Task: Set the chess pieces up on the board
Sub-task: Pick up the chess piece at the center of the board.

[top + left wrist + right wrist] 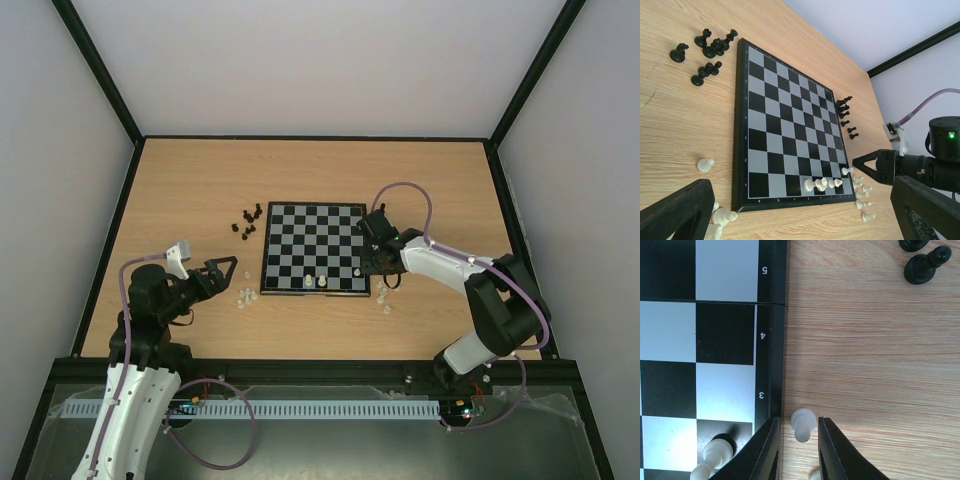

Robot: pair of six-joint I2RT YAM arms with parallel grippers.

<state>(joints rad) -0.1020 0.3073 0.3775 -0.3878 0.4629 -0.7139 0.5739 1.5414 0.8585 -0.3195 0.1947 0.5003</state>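
My right claw [798, 421] straddles a small pale whitish-translucent pawn [803, 426], upright on the light wooden table [865, 365] just outside the thin black rim of the black-and-grey checked chessboard [771, 340], a little past the rank mark 3. It sits centred between my fingers, round head uppermost, so I judge closing is all that's needed. My jaws stand close, a sliver of wood either side, not yet pinching. My left claw [222, 268] hangs spread wide, well apart across the board
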